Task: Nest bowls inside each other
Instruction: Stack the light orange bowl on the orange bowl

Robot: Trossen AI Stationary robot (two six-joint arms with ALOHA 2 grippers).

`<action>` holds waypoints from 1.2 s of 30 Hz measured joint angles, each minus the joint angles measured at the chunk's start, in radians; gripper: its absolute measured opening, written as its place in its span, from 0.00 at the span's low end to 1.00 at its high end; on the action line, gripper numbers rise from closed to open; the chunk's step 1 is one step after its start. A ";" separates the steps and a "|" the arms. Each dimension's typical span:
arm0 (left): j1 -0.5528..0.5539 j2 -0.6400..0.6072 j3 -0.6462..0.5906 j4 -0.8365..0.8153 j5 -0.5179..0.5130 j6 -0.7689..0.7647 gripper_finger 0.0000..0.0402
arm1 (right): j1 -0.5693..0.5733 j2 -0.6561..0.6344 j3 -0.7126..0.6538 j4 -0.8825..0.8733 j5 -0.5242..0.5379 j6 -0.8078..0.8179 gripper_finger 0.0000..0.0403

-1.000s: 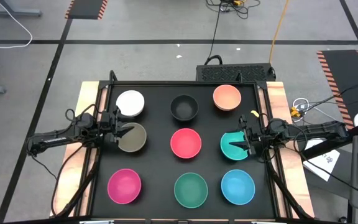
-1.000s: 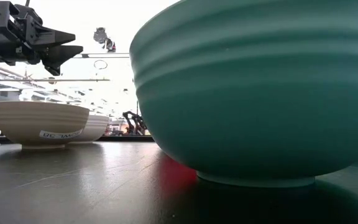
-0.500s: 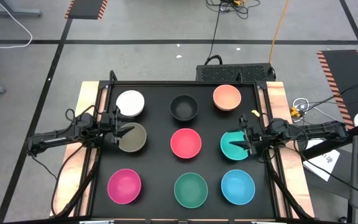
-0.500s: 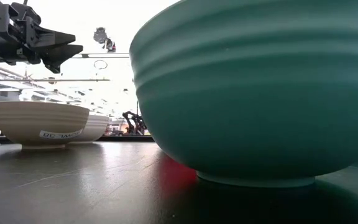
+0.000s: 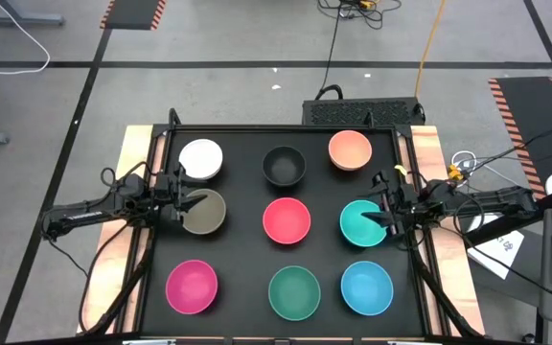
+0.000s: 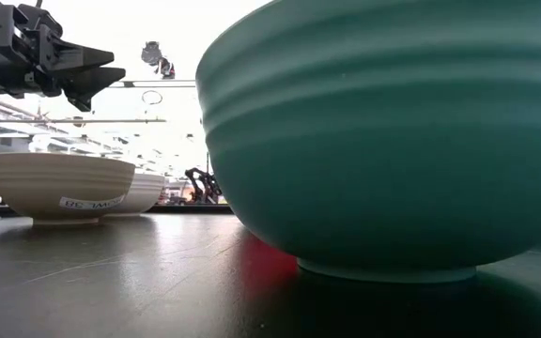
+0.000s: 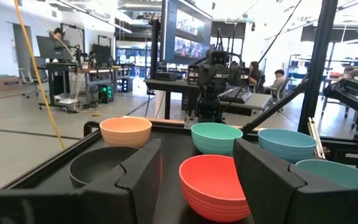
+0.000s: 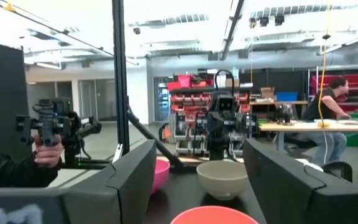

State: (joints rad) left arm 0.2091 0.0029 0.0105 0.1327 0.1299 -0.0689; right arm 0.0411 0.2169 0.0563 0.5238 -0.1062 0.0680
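Nine bowls stand apart on their bases in three rows on the black table: white (image 5: 201,159), black (image 5: 284,166), peach (image 5: 350,150), olive-tan (image 5: 206,213), red (image 5: 287,220), teal (image 5: 360,224), magenta (image 5: 192,286), green (image 5: 294,292), blue (image 5: 367,287). My left gripper (image 5: 188,202) hangs open over the olive-tan bowl's left rim, well above it in the low view (image 6: 101,77). My right gripper (image 5: 383,217) is open above the teal bowl's right rim. Neither wrist view shows anything between the fingers (image 7: 197,180) (image 8: 197,186).
The green bowl (image 6: 383,141) fills the low view. Black frame rails (image 5: 151,192) run along the table's left and right edges. Beyond the table are desks, cables on the floor, a person (image 8: 331,124) at a bench and a hand (image 8: 45,152) holding a device.
My right gripper has tipped its fingers upward and risen a little over the teal bowl's right rim, so more of that bowl shows from above. Both grippers stay open. No bowl has moved.
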 joint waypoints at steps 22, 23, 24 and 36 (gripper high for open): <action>0.000 0.004 0.000 0.081 -0.021 -0.009 0.50 | 0.000 0.001 0.000 0.034 0.001 0.060 0.58; 0.000 0.004 0.000 0.089 -0.019 0.010 0.50 | 0.000 0.001 0.000 0.034 0.001 0.070 0.58; 0.000 0.004 0.000 0.095 -0.012 0.030 0.50 | 0.000 0.001 0.000 0.034 0.002 0.075 0.58; 0.000 0.009 0.060 0.050 0.003 0.076 0.50 | -0.118 0.059 0.160 -0.384 0.320 -0.048 0.58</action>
State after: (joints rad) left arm 0.2089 0.0121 0.0703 0.1823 0.1329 0.0074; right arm -0.0772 0.2761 0.2162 0.1403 0.2141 0.0204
